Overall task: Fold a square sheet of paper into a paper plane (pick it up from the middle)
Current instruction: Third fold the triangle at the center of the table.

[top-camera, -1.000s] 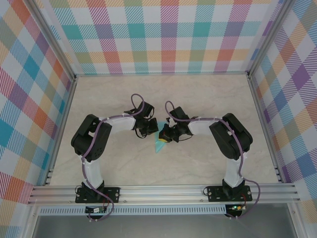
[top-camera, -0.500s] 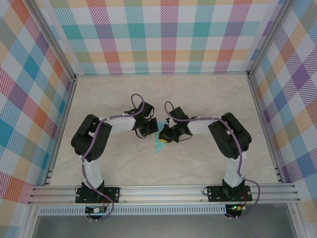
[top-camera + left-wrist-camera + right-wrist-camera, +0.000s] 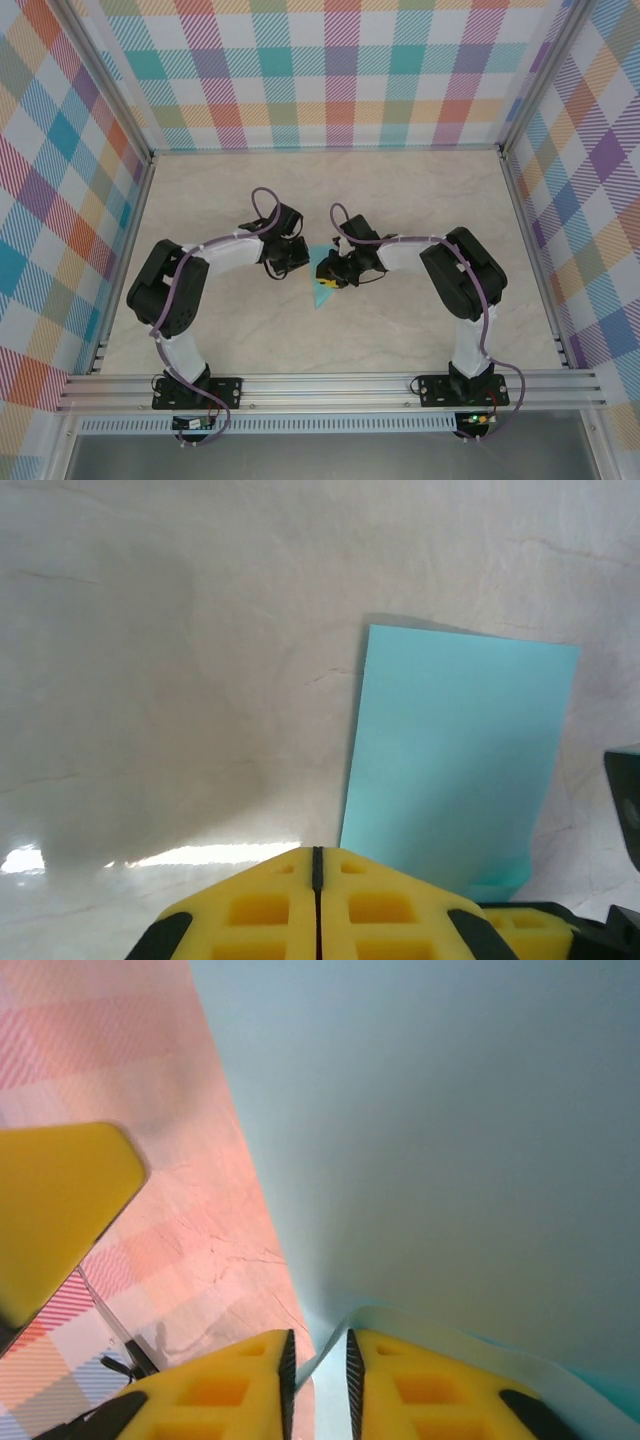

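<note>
The turquoise square sheet of paper (image 3: 322,292) lies folded on the marble table between my two grippers. In the left wrist view the sheet of paper (image 3: 455,770) is a flat upright rectangle to the right of my left gripper (image 3: 318,852), whose yellow jaws are pressed together and hold nothing. From above, the left gripper (image 3: 292,263) sits just left of the paper, apart from it. My right gripper (image 3: 318,1352) hovers at the paper's near edge with its jaws slightly parted. A lifted flap of the paper (image 3: 450,1140) runs loosely through the gap. The right gripper (image 3: 326,272) partly covers the paper.
Plaid walls (image 3: 330,70) close in the table on three sides, with aluminium posts at the corners. A metal rail (image 3: 330,385) carrying both arm bases runs along the near edge. Bare marble tabletop (image 3: 400,200) stretches behind the grippers, and more of it lies in front of them.
My left arm has drawn back to the left, away from the paper, still shut. My right gripper's jaws have parted a little around the paper's edge.
</note>
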